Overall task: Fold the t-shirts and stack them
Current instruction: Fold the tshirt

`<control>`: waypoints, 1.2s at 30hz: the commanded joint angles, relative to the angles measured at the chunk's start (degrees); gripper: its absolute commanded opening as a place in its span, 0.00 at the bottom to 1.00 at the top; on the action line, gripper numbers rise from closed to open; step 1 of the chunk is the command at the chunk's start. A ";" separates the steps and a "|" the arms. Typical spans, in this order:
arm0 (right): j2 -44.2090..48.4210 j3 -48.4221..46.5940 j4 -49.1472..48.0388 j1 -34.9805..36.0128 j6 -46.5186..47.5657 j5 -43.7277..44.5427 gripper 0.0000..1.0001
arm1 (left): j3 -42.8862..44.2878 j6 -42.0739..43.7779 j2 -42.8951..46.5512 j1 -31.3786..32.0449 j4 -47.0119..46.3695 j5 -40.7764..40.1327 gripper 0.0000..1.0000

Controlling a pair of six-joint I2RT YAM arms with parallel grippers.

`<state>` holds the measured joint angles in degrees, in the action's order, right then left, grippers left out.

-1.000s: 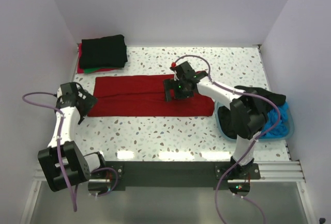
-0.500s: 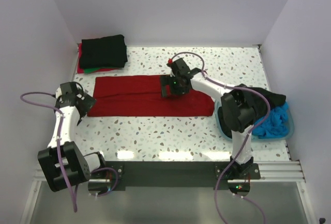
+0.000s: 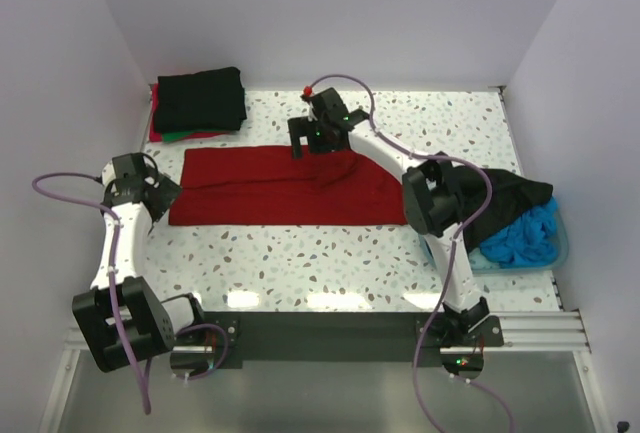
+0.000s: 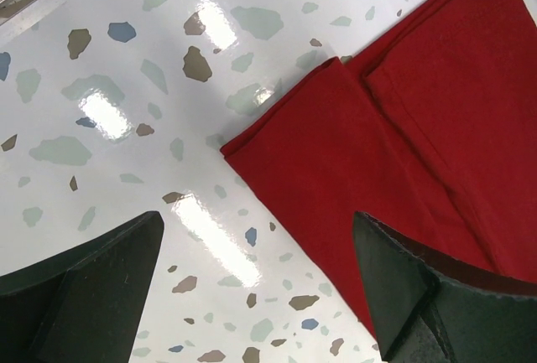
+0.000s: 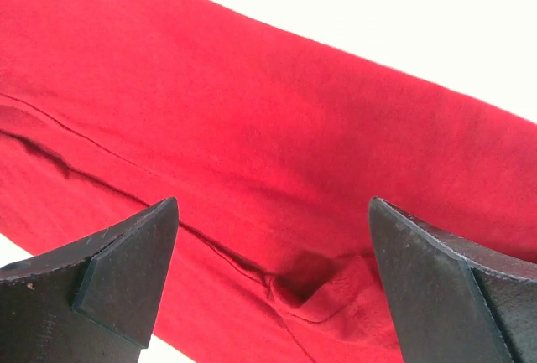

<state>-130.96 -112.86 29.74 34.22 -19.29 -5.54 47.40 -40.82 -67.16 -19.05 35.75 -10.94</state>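
A dark red t-shirt, folded into a long strip, lies flat across the middle of the table. My left gripper is open at the strip's left end. In the left wrist view its fingers straddle the shirt's near corner and bare tabletop, holding nothing. My right gripper hovers open over the strip's far edge. In the right wrist view the red cloth fills the gap, with a small pucker beside a seam. A folded black t-shirt tops a stack at the back left.
Red and green edges show under the black stack. A teal basin at the right edge holds a crumpled blue shirt and a black one draped over its rim. White walls close in the left, back and right.
My right gripper has swept from the strip's right-middle up and left to its far edge. The left gripper has drawn back slightly to the left. Both stayed open.
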 commanded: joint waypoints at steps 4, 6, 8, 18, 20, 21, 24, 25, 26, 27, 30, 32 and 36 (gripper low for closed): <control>5.96 -1.15 2.26 -0.20 7.95 2.88 0.99 | 2.00 1.00 0.80 -0.29 0.38 -0.05 1.00; 11.67 3.41 1.56 -0.12 7.34 4.57 0.99 | 1.65 0.92 0.80 -0.20 0.03 0.48 1.00; 17.45 11.32 2.08 -0.20 5.06 5.89 0.99 | 1.38 1.00 1.06 -0.20 -0.33 1.44 1.00; 23.83 30.26 -2.84 0.15 -2.07 5.63 0.99 | 1.47 1.09 1.15 -0.20 -1.12 3.29 1.00; 20.40 27.97 -2.93 0.15 -2.33 4.41 0.99 | 1.73 1.09 1.24 -0.20 -0.94 3.12 1.00; 19.00 25.17 -2.76 0.15 -2.59 3.27 0.99 | 2.00 1.09 1.24 -0.29 -0.94 3.03 1.00; 14.42 20.95 -4.85 0.24 -3.38 2.20 0.99 | 2.70 1.18 1.32 -0.20 -0.77 2.85 1.00; 13.37 19.36 -4.95 0.24 -3.65 1.50 0.99 | 2.79 1.27 1.15 -0.20 -0.85 2.85 1.00; 10.83 17.69 -5.13 0.32 -4.00 1.06 0.99 | 2.96 1.35 1.15 -0.29 -0.77 2.68 1.00; 9.50 13.67 -5.13 0.24 -4.52 0.62 0.99 | 3.40 1.44 1.06 -0.29 -0.68 2.59 1.00; 2.57 3.40 -2.59 0.24 -4.97 -0.35 0.99 | 4.45 1.53 0.36 -0.20 0.37 1.62 1.00; -0.16 -1.37 -2.05 0.24 -5.32 -0.17 0.99 | 4.81 1.62 0.10 -0.20 0.55 1.62 1.00; -4.83 -12.27 1.27 0.15 -4.19 -0.08 0.99 | 5.51 2.32 0.01 -0.20 0.73 1.80 1.00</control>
<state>-135.11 -117.80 28.73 34.24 -23.49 -4.51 50.30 -40.64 -67.16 -19.09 35.75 -8.75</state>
